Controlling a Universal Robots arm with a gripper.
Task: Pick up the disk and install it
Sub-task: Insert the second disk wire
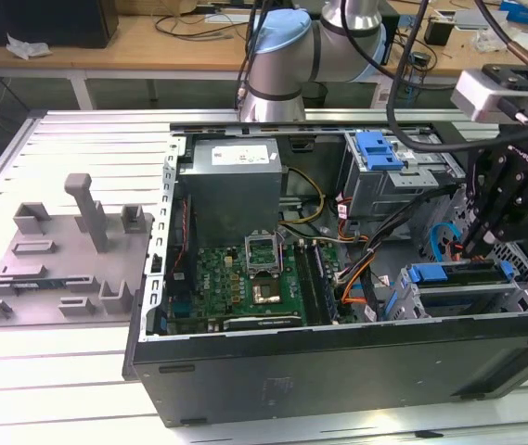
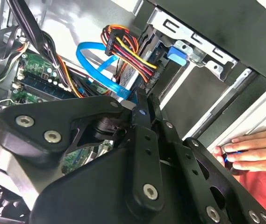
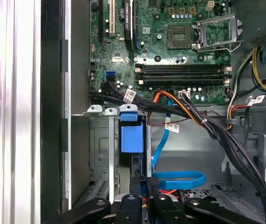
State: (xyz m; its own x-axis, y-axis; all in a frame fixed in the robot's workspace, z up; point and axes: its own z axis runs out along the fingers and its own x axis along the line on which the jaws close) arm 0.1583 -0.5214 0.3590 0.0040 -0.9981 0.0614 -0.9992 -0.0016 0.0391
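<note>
The disk (image 1: 458,273), framed by its blue carrier, sits on edge in the drive cage at the case's front corner, on the exterior view's right. In the first wrist view its blue carrier tab (image 3: 132,136) stands out of the cage slot. My gripper (image 1: 474,248) hangs just above the disk's top edge. Its black fingers (image 3: 149,183) are pressed together beside the carrier, and I see nothing between them. In the second wrist view the gripper (image 2: 142,106) points down towards the cage and the cables.
A blue data cable (image 3: 177,179) and a wire bundle (image 2: 128,51) lie close to the fingers. The motherboard (image 1: 245,278), grey power-supply box (image 1: 236,181) and an upper cage with a blue latch (image 1: 379,148) fill the case. A person's hand (image 2: 249,150) is at the white slatted table.
</note>
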